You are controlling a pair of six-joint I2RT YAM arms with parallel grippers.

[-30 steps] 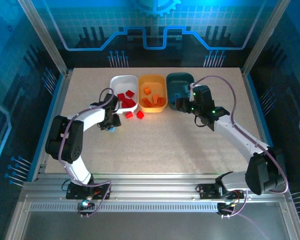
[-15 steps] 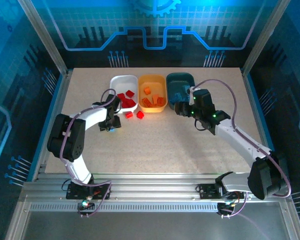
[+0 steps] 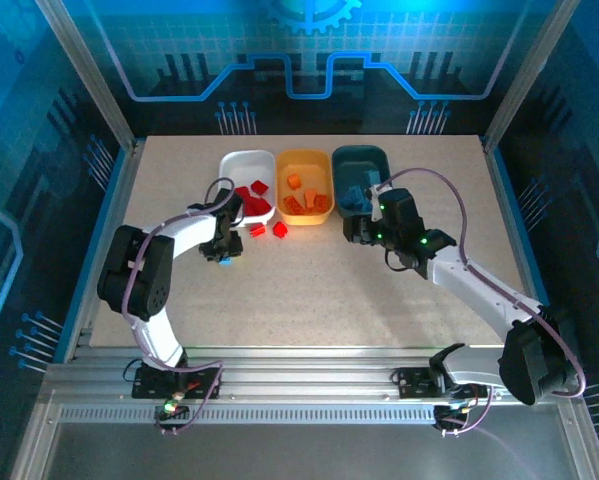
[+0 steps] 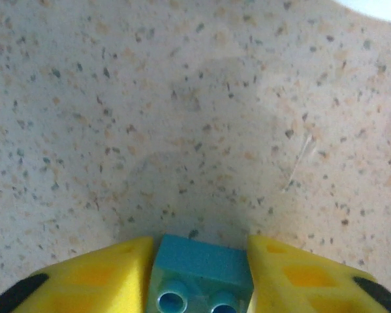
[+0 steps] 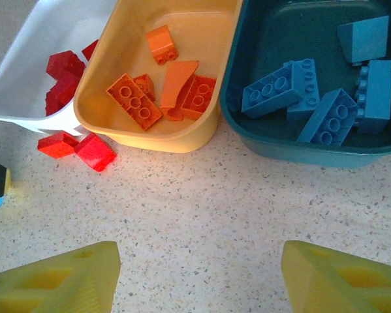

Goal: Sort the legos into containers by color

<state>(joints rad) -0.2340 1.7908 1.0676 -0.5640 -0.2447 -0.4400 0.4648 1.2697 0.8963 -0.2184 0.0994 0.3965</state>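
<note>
My left gripper (image 4: pixel 200 245) is shut on a light blue lego (image 4: pixel 202 268), which sits on the table with a yellow finger against each side. From above, that left gripper (image 3: pixel 222 254) is just in front of the white tray (image 3: pixel 247 158). Two red legos (image 3: pixel 257 230) (image 3: pixel 280 229) lie loose on the table before the white and orange-yellow trays (image 3: pixel 305 155). My right gripper (image 5: pixel 200 254) stands open over bare table in front of the dark teal tray (image 5: pixel 299 155). Seen from above, this right gripper (image 3: pixel 357 226) has nothing in it.
Red legos (image 5: pixel 63 70) fill the white tray, orange ones (image 5: pixel 133 101) the orange-yellow tray (image 5: pixel 182 140), blue ones (image 5: pixel 280 88) the teal tray. The two loose red legos (image 5: pixel 57 145) (image 5: pixel 95 151) lie close against the tray walls. Metal frame posts bound the table.
My left gripper's fingers have closed in on the blue lego. The right arm has drawn back and leftward from the teal tray, staying open.
</note>
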